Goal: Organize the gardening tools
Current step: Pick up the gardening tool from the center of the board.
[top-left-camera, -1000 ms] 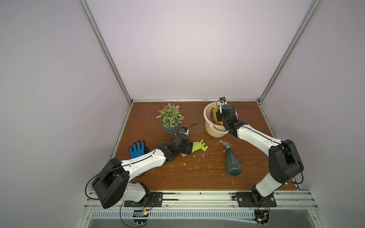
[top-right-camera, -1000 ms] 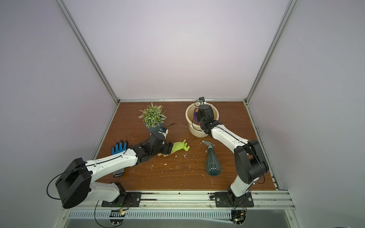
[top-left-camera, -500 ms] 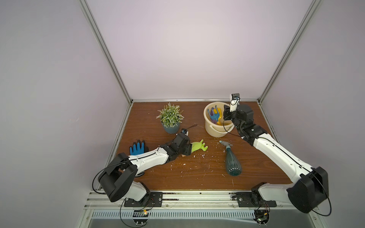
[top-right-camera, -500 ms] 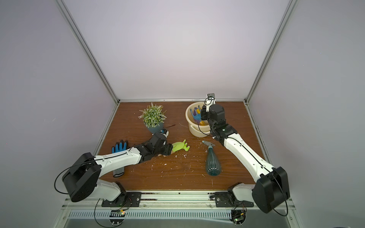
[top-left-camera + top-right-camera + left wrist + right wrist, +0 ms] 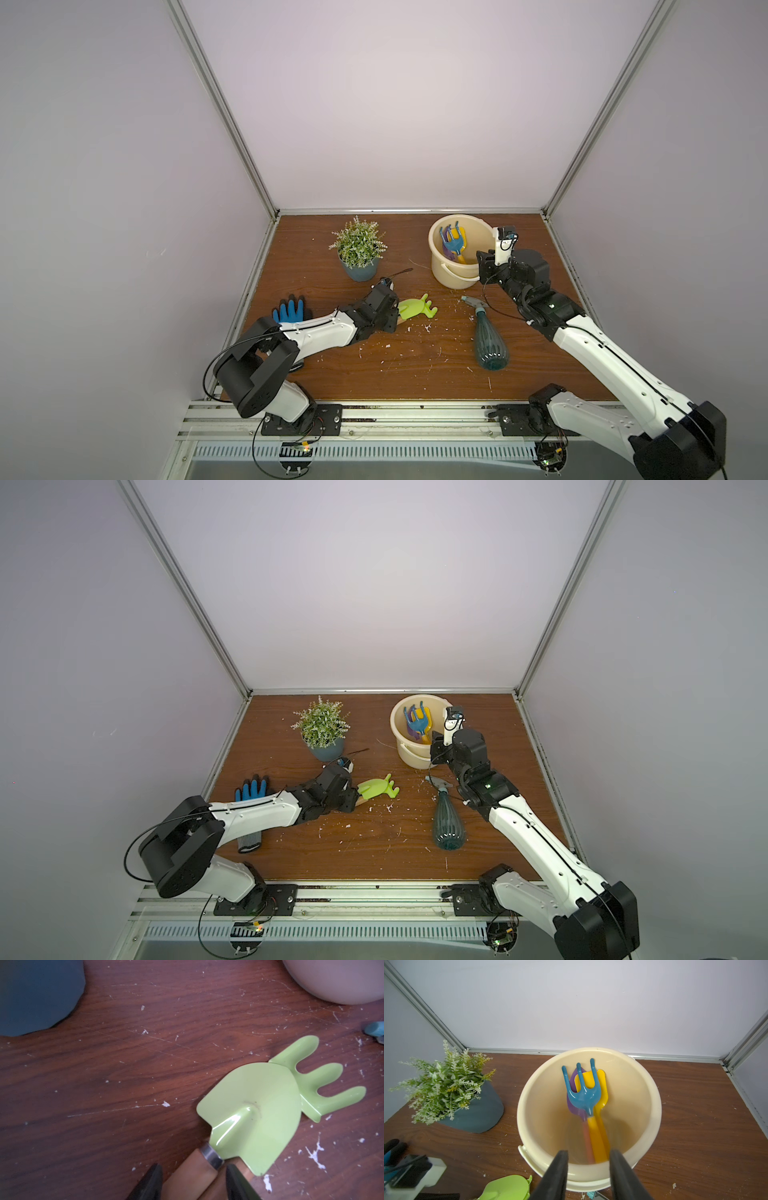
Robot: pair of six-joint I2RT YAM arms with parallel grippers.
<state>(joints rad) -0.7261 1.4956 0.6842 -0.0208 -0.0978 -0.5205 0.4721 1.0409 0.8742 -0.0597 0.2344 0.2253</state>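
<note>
At the middle of the brown wood-grain worktop [image 5: 415,374], a lime trowel [image 5: 253,1105] with a glossy blade and a wooden handle lies across a matching lime fork [image 5: 324,1082]. The fork's 3 tines stick out from under the blade toward 3 o'clock. The left pincer [image 5: 193,1167] is low over these 2 tools, its black fingers [image 5: 153,1182] standing on either side of the trowel's handle and close to it; whether they press on the wood I cannot tell. A 2nd wooden handle shows just past 1 finger. At 1 o'clock stands a round cream plastic bucket [image 5: 656,1105]. In it lean a blue fork [image 5: 583,1095] with a yellow handle, a yellow trowel [image 5: 604,1093] and a purple trowel [image 5: 572,1108] with a pink handle, heads up against the far wall. The right pincer [image 5: 588,1154] hangs above the bucket's rim at its 4 o'clock side, fingers apart with nothing between them. A teal ribbed spray bottle [image 5: 490,345] lies on its side at 4 o'clock, nozzle toward 11 o'clock, well apart from the lime tools. A potted plant [image 5: 357,249] in a grey-blue pot stands at 11 o'clock. A blue-and-black glove [image 5: 291,309] lies flat at 9 o'clock, partly under the left arm. White flecks [image 5: 426,328] dot the wood.
</note>
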